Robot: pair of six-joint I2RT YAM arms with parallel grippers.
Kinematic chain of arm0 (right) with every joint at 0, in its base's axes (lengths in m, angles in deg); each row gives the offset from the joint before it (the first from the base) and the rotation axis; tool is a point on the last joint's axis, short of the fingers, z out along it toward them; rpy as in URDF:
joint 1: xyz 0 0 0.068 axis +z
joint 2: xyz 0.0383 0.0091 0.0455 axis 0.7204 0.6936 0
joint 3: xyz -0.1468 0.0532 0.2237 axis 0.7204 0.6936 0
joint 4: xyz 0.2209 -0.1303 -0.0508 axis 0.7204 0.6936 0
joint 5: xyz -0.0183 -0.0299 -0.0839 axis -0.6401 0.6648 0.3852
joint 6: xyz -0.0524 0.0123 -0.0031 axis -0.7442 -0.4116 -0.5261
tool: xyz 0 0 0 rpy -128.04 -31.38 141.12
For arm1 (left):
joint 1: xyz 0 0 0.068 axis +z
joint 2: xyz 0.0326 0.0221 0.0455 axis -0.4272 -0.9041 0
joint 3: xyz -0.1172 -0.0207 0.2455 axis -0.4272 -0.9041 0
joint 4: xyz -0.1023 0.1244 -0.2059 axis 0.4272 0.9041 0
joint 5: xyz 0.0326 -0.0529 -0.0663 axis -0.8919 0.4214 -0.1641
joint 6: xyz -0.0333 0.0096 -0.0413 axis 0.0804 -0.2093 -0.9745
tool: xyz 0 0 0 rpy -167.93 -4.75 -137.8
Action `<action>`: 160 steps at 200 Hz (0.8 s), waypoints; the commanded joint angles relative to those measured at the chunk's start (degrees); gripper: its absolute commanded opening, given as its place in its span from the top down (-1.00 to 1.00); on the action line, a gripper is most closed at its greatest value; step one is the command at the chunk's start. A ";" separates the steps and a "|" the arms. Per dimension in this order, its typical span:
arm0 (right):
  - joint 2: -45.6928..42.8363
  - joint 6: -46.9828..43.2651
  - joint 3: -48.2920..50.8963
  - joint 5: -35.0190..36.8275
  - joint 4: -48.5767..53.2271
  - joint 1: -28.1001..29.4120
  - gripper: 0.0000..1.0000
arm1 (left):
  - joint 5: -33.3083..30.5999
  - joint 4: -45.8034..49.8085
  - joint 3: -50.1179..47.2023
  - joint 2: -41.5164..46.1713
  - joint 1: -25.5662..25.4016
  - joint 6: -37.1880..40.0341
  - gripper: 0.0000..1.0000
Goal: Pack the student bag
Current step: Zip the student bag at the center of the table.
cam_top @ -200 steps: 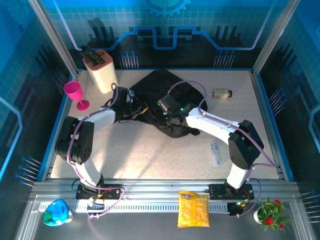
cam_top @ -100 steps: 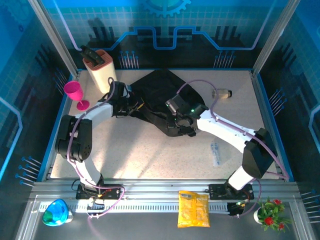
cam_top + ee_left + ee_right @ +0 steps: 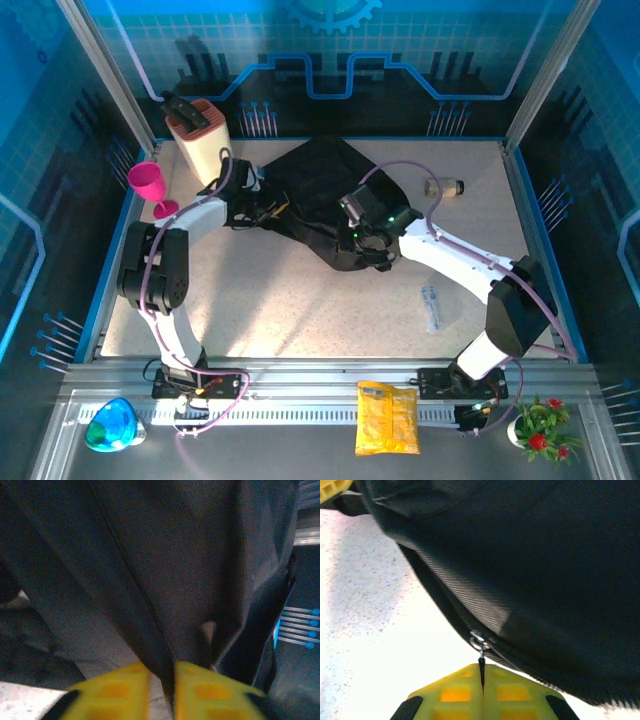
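Note:
The student bag (image 3: 320, 180) is a black fabric backpack lying crumpled at the back middle of the table. My left gripper (image 3: 272, 212) is at its left edge. In the left wrist view its yellow fingers (image 3: 115, 690) stand slightly apart, open, with a fold of the bag (image 3: 190, 570) running into the gap. My right gripper (image 3: 368, 252) is at the bag's near edge. In the right wrist view it (image 3: 482, 672) is shut on the thin black zipper pull (image 3: 481, 656), which hangs from a silver slider (image 3: 479, 639) on the bag's (image 3: 545, 555) zip.
A pink goblet (image 3: 150, 185) and a beige block holder (image 3: 205, 140) stand at the back left. A small bottle (image 3: 445, 187) lies at the back right. A clear wrapped item (image 3: 431, 308) lies near the right arm. A yellow packet (image 3: 387, 417) rests on the front rail.
The right gripper has moved slightly right along the bag's near edge with the zipper pull. The left gripper shifted slightly back and left, and its jaws have parted a little.

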 commanded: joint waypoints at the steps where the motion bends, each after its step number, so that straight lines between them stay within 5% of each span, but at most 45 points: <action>1: 4.09 -2.80 -5.65 -5.53 0.50 1.31 1.00 | -1.73 -2.87 -4.02 4.38 1.48 -0.98 0.19; 28: 8.48 -3.04 -9.85 -6.32 1.26 2.61 1.00 | -1.73 -6.47 -12.86 10.68 0.76 -5.37 -0.10; 74: 13.20 -3.04 -15.24 -8.40 1.78 3.50 1.00 | 1.43 -21.79 -25.18 15.29 -4.31 -19.69 -0.12; 132: 13.89 -2.91 -15.73 -9.04 1.69 3.58 1.00 | 2.92 -36.54 -27.90 9.55 -7.71 -31.17 0.19; 160: 13.80 -2.48 -15.68 -8.35 1.69 3.55 1.00 | 2.72 -39.20 -28.57 7.38 -8.53 -33.12 0.51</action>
